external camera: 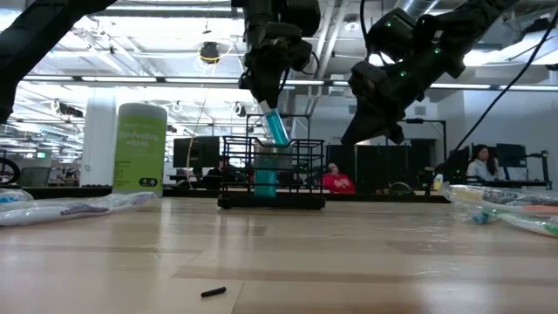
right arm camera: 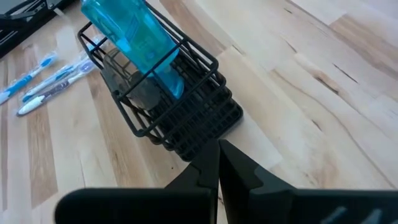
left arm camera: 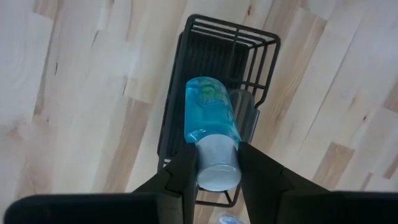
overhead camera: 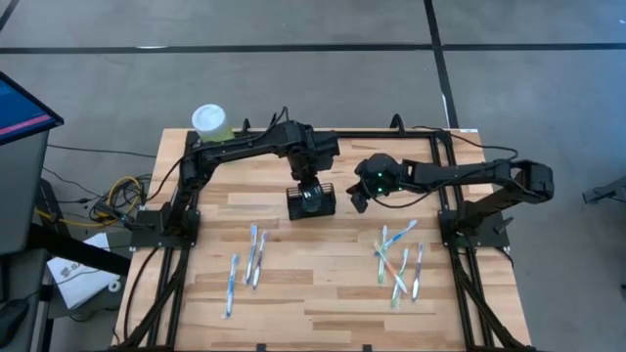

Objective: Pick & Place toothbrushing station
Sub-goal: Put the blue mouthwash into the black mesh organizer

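- Toothbrushing station, small black wire-mesh rectangular caddy (overhead camera: 311,201): upright at table centre, toward the far edge.
- Left gripper (left arm camera: 214,163): directly above the caddy, clamped on the white cap of a translucent blue bottle (left arm camera: 210,119), whose lower end sits tilted in one compartment.
- Right gripper (right arm camera: 217,163): fingers pressed together, holding nothing, just beside the caddy.

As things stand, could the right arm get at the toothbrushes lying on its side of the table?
Probably yes: the right gripper hangs shut beside the caddy, and bare table lies between it and those toothbrushes.
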{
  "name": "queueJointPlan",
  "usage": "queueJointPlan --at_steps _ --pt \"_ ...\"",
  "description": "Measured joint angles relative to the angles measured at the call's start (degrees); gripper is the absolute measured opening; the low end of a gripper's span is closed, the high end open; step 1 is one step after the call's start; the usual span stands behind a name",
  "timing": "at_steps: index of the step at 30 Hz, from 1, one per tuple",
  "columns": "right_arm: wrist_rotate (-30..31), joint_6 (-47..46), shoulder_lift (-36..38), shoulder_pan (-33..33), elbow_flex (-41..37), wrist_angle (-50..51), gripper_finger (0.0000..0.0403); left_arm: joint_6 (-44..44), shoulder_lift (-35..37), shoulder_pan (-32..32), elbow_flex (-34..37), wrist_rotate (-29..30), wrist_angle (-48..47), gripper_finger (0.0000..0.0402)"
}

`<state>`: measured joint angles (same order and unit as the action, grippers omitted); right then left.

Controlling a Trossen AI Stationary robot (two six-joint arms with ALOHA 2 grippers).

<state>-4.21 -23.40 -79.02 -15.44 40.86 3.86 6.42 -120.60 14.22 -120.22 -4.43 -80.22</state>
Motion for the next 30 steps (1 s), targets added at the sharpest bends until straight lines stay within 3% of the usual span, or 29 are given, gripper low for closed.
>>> queueJointPlan --at_steps 30 --pt "-0.02 -0.13 -0.02 0.04 0.00 -1.01 0.0000 -2.11 -3.46 -0.31 0.00 -0.44 0.48 0.0085"
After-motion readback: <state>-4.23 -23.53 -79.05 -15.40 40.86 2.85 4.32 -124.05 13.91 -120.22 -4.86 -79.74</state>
